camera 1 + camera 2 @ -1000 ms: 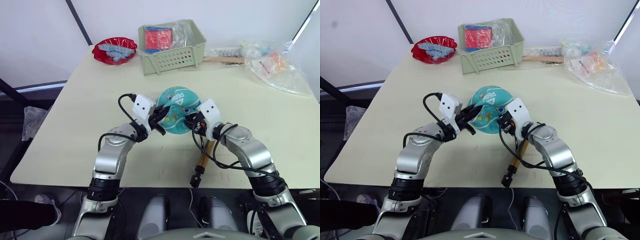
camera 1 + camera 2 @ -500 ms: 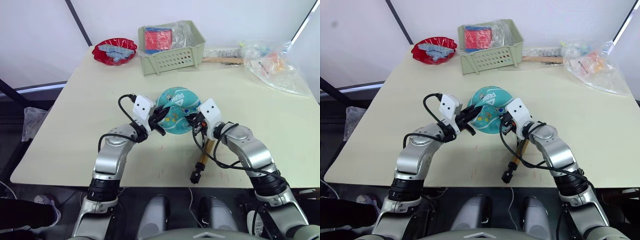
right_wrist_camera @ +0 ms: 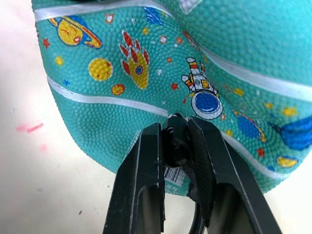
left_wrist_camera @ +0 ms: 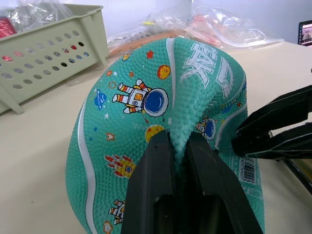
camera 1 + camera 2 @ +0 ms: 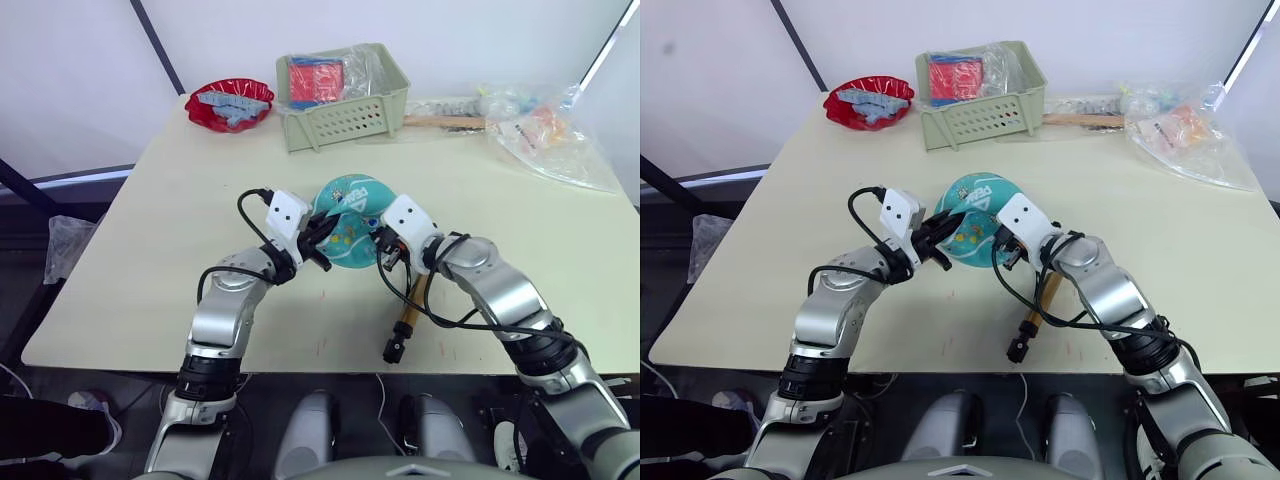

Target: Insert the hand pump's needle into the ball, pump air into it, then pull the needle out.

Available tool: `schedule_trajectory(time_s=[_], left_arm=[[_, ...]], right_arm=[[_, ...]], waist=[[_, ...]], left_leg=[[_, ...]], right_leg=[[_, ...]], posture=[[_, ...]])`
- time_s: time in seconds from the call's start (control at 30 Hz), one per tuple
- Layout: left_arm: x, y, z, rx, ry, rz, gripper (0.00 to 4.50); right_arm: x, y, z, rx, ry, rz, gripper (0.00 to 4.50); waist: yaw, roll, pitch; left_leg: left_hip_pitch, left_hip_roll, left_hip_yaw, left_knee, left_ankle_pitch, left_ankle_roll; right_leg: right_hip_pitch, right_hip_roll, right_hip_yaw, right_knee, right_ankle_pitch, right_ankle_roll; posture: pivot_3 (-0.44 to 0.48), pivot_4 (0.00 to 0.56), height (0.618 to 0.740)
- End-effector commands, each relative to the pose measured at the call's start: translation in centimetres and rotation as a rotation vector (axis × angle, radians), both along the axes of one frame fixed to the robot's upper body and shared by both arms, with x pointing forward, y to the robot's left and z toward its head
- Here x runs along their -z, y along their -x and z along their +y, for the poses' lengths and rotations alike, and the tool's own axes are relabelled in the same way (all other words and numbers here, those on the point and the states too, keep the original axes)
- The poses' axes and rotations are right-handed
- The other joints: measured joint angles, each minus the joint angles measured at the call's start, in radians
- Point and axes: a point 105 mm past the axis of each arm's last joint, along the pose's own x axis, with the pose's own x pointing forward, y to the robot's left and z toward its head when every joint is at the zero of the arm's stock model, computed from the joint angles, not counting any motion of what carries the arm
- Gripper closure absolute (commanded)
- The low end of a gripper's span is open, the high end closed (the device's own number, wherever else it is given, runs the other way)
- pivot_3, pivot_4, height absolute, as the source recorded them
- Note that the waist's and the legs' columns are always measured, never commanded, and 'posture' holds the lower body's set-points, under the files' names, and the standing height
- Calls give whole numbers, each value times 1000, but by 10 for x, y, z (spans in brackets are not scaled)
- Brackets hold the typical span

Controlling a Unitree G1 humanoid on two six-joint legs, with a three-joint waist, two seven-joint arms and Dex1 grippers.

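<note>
I have the ball (image 5: 352,232) at centre frame on the desk (image 5: 180,210), my left claw (image 4: 179,161) clenched on a pinched fold of its soft skin. My right claw (image 3: 176,146) grips the needle (image 3: 174,127) end of the hose, pressed against the ball. The hand pump (image 5: 408,310) lies loose below. The risk I judge: the slack ball buckles or slips, and the needle skates off or bends.
</note>
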Motion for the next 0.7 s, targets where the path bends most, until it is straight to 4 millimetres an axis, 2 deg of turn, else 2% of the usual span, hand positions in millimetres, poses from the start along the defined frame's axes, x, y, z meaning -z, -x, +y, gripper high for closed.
schedule_trajectory(time_s=[0.03,0.27,0.43,0.7], left_arm=[[35,10,-17,73,-13,149,4500],[39,11,-21,95,7,193,4500],[40,12,-22,102,11,206,4500],[41,12,-23,103,14,215,4500]], right_arm=[[5,1,12,-23,37,64,4237],[8,-1,24,-48,78,116,4237],[17,-4,26,-33,119,165,4237],[27,-6,29,-31,142,209,4237]], waist=[[-1,0,-1],[-3,-3,-3],[-7,-5,-5],[-17,-6,-16]], left_leg=[[0,0,0,0,0,0],[4,1,0,0,0,0],[12,1,0,-1,0,0],[13,2,0,-2,0,0]], right_leg=[[0,0,0,0,0,0],[1,1,3,3,0,0],[5,1,7,3,0,0],[5,1,7,3,0,0]], posture=[[0,150,738],[0,150,738],[0,150,738],[0,150,738]])
